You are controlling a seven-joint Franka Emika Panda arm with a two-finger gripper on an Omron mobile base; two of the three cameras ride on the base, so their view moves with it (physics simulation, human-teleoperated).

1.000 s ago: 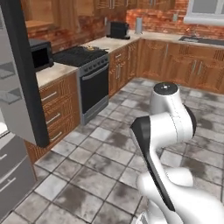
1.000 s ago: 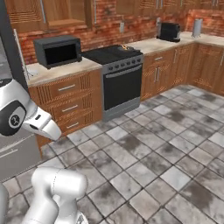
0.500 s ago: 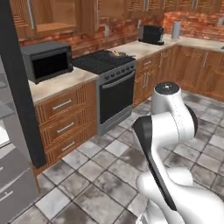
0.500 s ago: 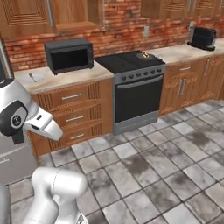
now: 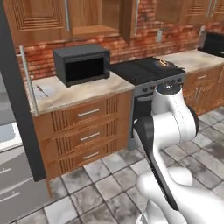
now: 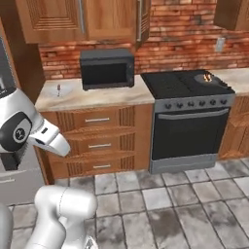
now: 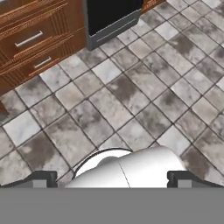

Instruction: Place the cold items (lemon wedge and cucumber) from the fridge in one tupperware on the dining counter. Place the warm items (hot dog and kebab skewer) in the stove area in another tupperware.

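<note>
Looking down along my gripper (image 7: 112,177), I see its two dark fingertips (image 7: 41,178) standing wide apart, with nothing between them. Beyond them lies grey mottled floor tile (image 7: 131,100); farther ahead, at the top of the hand view, are the foot of the black oven door (image 7: 111,17) and the wooden drawers (image 7: 35,41) beside it.

From the base cameras the stove area (image 6: 187,104) sits well ahead of the hand: black range, dark oven door, steel trim, wooden cabinets on both sides. At the far right back of the cooktop I can make out a small reddish-and-pale item (image 6: 206,77), too small for me to tell whether it is the hot dog or the kebab skewer. A black microwave (image 6: 107,68) stands on the counter (image 6: 68,96) left of the range. The fridge (image 5: 13,144), with its dark door edge and grey drawers, is at the left edge of the left base view.
</note>
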